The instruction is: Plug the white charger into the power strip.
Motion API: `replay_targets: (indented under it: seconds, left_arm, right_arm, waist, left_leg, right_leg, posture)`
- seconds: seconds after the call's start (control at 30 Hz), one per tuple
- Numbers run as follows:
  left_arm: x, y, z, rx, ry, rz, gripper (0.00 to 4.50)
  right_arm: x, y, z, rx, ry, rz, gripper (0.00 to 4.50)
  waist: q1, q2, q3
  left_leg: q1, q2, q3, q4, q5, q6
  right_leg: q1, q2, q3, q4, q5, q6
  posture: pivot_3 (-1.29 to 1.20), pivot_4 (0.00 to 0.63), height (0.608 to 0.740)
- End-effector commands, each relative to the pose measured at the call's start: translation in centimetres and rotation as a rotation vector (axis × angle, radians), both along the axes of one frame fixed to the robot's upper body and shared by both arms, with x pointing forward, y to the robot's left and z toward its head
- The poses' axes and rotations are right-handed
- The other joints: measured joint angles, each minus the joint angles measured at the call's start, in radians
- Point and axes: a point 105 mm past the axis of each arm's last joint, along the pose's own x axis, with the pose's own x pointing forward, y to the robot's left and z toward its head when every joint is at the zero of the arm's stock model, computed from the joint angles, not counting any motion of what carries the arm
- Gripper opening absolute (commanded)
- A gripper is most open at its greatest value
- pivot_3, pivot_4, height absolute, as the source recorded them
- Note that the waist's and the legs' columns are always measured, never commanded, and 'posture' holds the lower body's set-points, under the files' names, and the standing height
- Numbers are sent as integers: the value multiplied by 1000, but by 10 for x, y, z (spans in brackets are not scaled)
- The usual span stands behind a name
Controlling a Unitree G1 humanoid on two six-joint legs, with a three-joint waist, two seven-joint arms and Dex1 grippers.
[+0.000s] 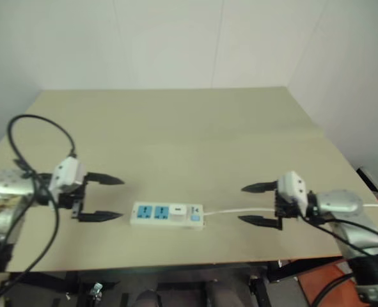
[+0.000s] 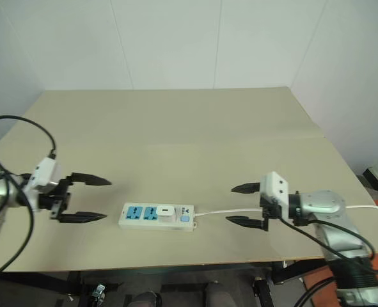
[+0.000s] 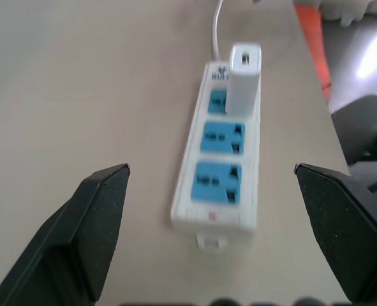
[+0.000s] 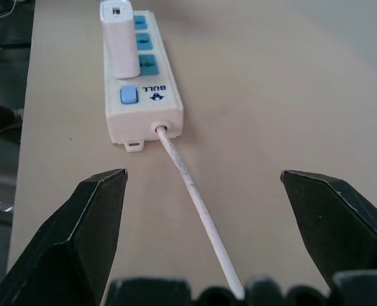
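Nearest us, at the table's [image 1: 176, 128] front edge, sits the power strip [image 1: 151, 215], lying flat with its long axis running left to right. We see the white charger [image 1: 178, 210] standing upright in the socket nearest the blue end button [image 1: 195, 217], so it is seated in the strip; the other two blue sockets to its left are bare. The thin white cord [image 1: 240, 210] leaves the button end of the strip and runs right across the tabletop, passing under the right gripper [image 1: 254, 204]. Our left gripper [image 1: 105, 198] hangs just off the strip's left end, pointing right toward it, fingers spread wide and holding nothing. Right gripper sits well apart from the strip's right end, pointing left, fingers likewise spread with nothing between them; in the right wrist view the cord lies on the table between the two fingertips, not touching them. Neither gripper touches the strip or the charger. A black cable [image 1: 35, 128] loops up above the left wrist.
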Motion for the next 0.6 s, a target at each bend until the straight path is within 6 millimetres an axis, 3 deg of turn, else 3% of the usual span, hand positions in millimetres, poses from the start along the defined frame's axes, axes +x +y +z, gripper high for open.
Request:
replay_targets:
  seconds: [0.03, 0.3, 0.6]
  left_arm:
    - [-10, 10, 17, 23, -42, 6, 4500]
    - [-26, 18, 17, 36, -13, 33, 4500]
    - [-27, 12, 14, 28, -2, 24, 4500]
  right_arm:
    - [-5, -9, 15, 5, -35, -9, 4483]
    - [-12, -23, 18, -13, -28, -42, 4483]
    - [-16, -28, 16, -24, -17, -64, 4483]
  waist:
    - [0, 0, 0]
    - [1, 1, 1]
    - [1, 1, 1]
  left_leg:
    - [0, 0, 0, 0, 0, 0]
    - [-1, 0, 1, 0, 0, 0]
    - [-1, 0, 1, 0, 0, 0]
  right_leg:
    - [0, 0, 0, 0, 0, 0]
    - [-1, -1, 0, 0, 0, 0]
    - [-1, -1, 0, 0, 0, 0]
  posture:
    - [0, 150, 740]
    - [0, 150, 740]
    - [0, 150, 740]
